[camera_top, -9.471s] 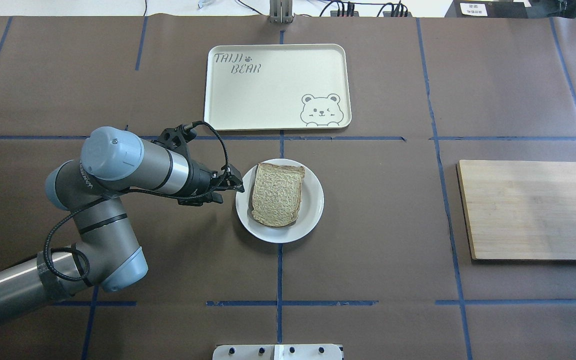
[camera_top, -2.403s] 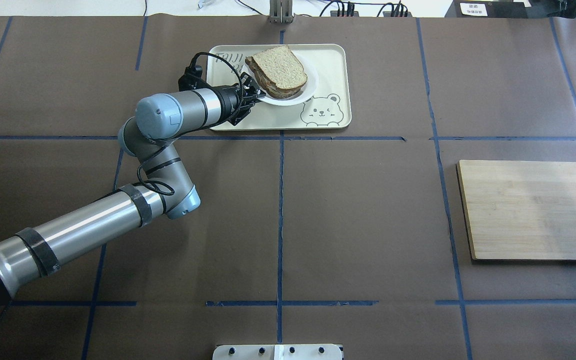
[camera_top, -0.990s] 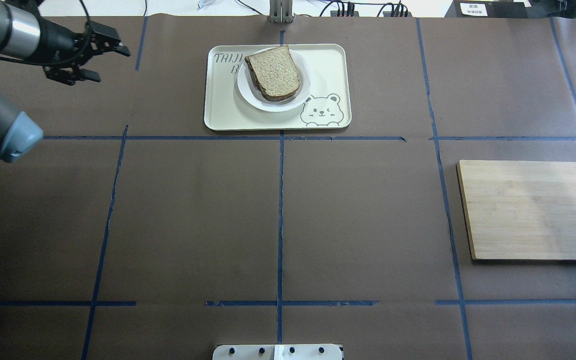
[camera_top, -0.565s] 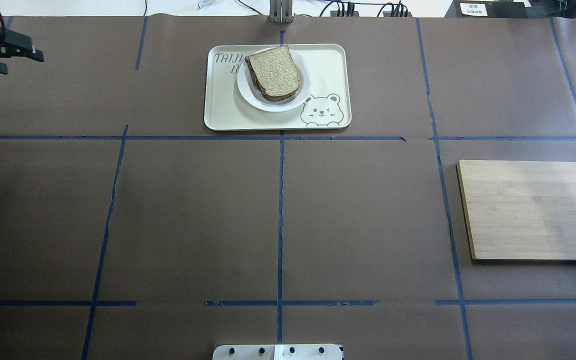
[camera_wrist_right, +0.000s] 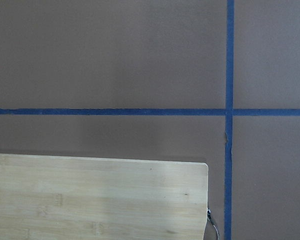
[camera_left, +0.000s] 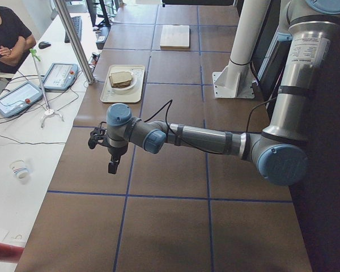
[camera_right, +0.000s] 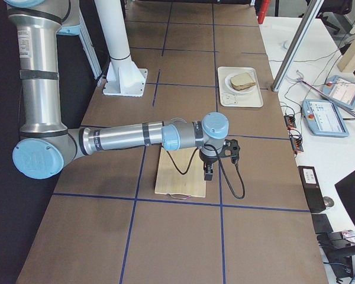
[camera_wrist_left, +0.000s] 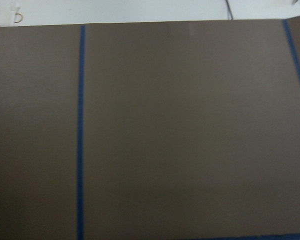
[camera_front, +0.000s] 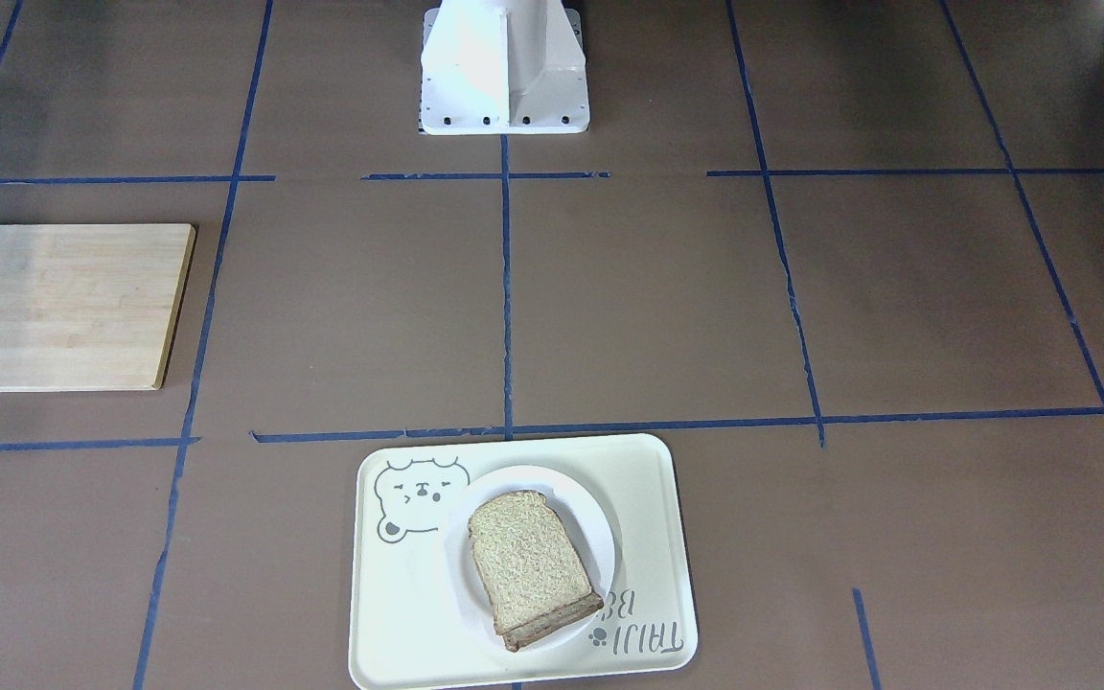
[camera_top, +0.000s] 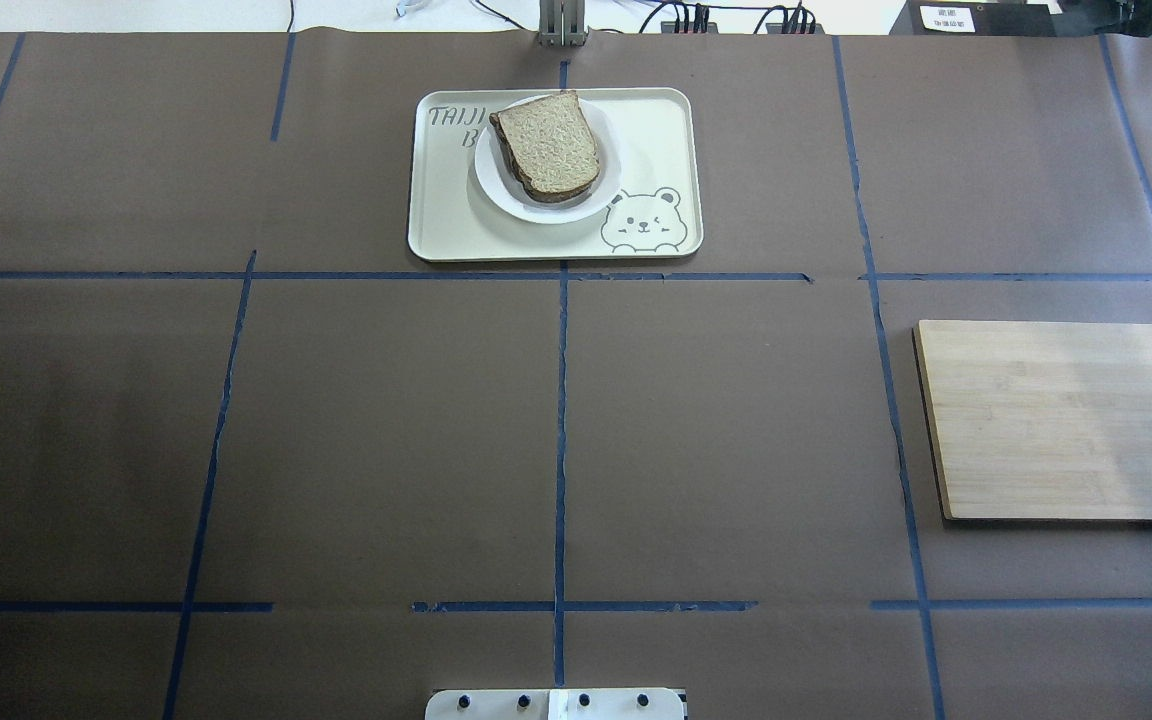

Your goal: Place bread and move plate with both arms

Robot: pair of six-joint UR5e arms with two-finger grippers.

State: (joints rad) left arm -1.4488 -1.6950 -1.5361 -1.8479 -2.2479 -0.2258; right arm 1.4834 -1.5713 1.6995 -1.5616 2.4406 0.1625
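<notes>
The brown bread [camera_top: 548, 145] lies on the small white plate [camera_top: 496, 192]. The plate stands on the cream bear tray [camera_top: 666, 120] at the table's far middle. Bread [camera_front: 528, 565] and plate [camera_front: 602, 537] also show in the front-facing view. No gripper touches them. My left gripper [camera_left: 111, 165] hangs over bare table far to the left of the tray, seen only in the exterior left view. My right gripper [camera_right: 208, 172] hangs over the wooden board's outer end, seen only in the exterior right view. Both are open.
A wooden cutting board [camera_top: 1061, 420] lies at the right side of the table and its corner shows in the right wrist view [camera_wrist_right: 90, 200]. The white pedestal [camera_front: 504, 67] stands at the robot's side. Blue tape lines cross the brown table.
My left arm has drawn back to the left and left the overhead view. The plate with the bread stays still on the tray.
</notes>
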